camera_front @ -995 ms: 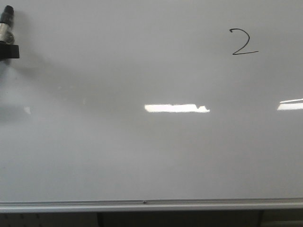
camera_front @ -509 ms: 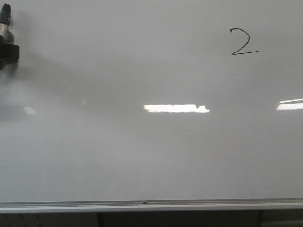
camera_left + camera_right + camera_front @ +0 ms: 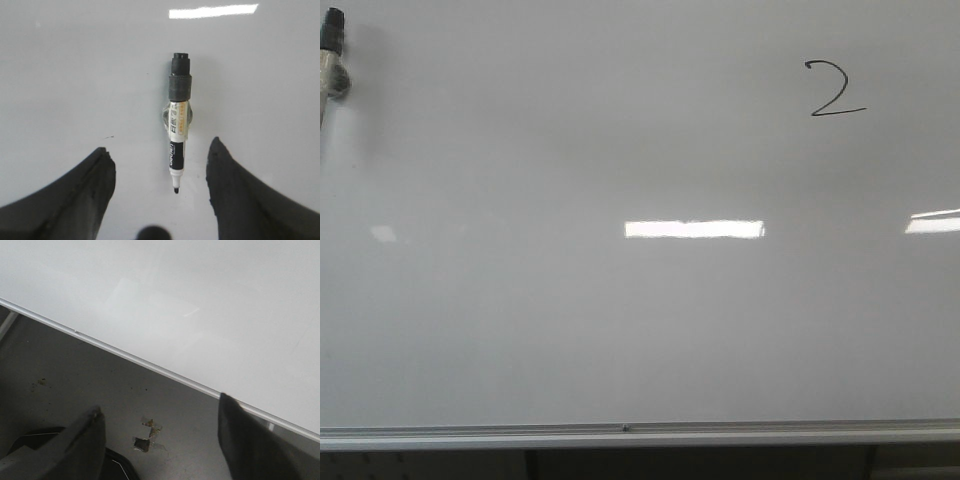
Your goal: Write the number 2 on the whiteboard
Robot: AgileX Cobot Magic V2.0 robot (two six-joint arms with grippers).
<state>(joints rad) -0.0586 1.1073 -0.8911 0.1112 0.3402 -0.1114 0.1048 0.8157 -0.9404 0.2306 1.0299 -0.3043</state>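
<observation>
Your front camera faces the whiteboard [image 3: 640, 300] squarely, frame edge low. Your left wrist camera looks closely down at the marker [image 3: 178, 125], also visible at the front view's far left. Your right wrist camera overlooks the board's frame and floor [image 3: 100, 405].

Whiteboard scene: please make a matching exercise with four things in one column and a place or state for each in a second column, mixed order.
Things:
1. number 2
2. marker
3. left gripper
4. right gripper

States:
A. open, over the floor past the whiteboard frame
B. lying uncapped on the board
C. drawn at the board's upper right, front view
D. open, fingers on either side of the marker, not touching

Pairs: 1-C, 2-B, 3-D, 4-A
</observation>
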